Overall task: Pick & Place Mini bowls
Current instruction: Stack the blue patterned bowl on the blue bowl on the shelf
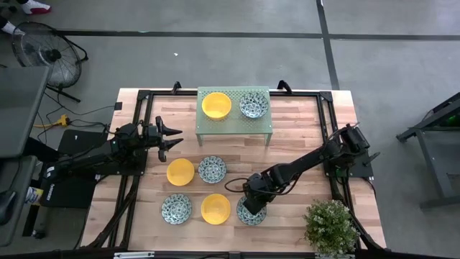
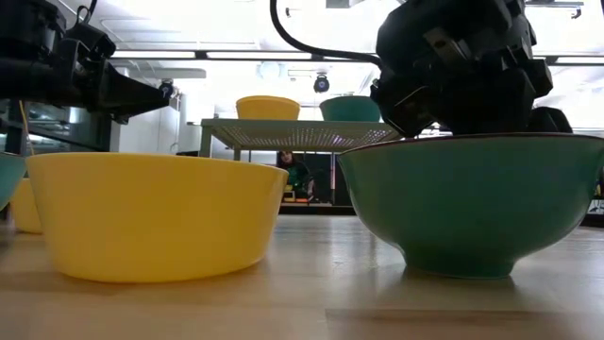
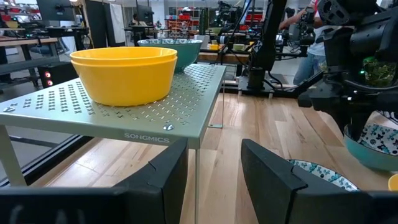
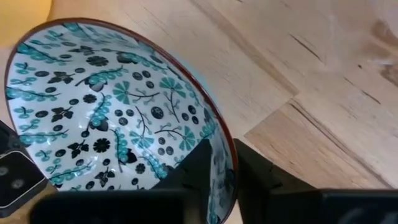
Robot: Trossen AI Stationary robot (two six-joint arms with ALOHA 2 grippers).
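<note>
Right now, risk at the rim: the right tool [image 1: 253, 209] is straddling the rim of the patterned bowl [image 4: 93, 106] at the front right of the desk [image 1: 302, 137], one finger inside and one outside, nearly closed on the thin wall; whether it is actually pinching is hard to say.
Slip: a grip on one edge only is likely leaving the bowl free to tilt or swing once lifted, and it could be dropping back onto the wood.
Neighbour: the yellow bowl [image 1: 215, 208] is sitting just beside the gripped one, so a sideways swing could be knocking it.
Left tool: the left tool [image 3: 211, 168] is hovering over the left of the desk with fingers apart, holding nothing, facing the rack [image 1: 208, 122].
Rack load: a yellow bowl [image 1: 216, 105] and a patterned bowl [image 1: 254, 105] are already sitting on it, side by side; a careless placement could be bumping them.
Remaining bowls: four more are lying on the desk in front of the rack, near enough to each other to be crowding any approach.
</note>
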